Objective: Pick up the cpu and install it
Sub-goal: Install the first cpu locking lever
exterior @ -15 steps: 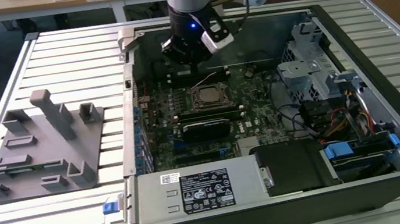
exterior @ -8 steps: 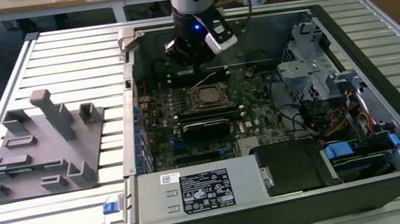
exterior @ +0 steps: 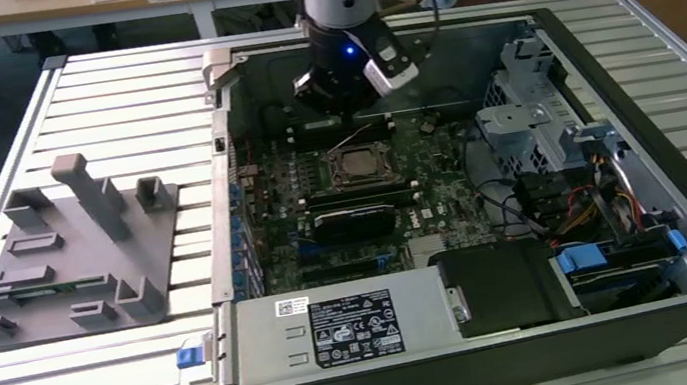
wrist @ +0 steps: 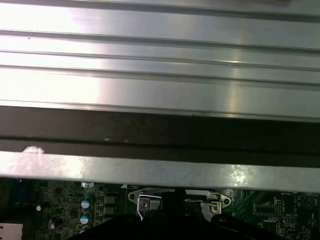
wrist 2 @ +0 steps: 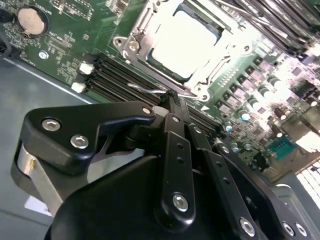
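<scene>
The cpu (wrist 2: 182, 42), a pale silvery square chip, lies flat inside the metal-framed socket (wrist 2: 131, 46) on the green motherboard (wrist 2: 60, 45). In the exterior view the socket (exterior: 358, 163) sits mid-board inside the open computer case. My gripper (wrist 2: 172, 100) hangs just beside the socket, fingers pressed together, their tip right at the thin wire lever (wrist 2: 145, 89) along the socket's edge. I cannot tell whether the tip touches the lever. From the exterior view, the gripper (exterior: 340, 117) is above the board on the far side of the socket.
A grey fixture tray (exterior: 69, 251) with upright blocks lies on the slatted table at the exterior view's left. Case walls (exterior: 222, 169), the power supply (exterior: 336, 330), a drive cage (exterior: 536, 125) and cables surround the board. Black memory slots (wrist 2: 110, 75) run beside the socket.
</scene>
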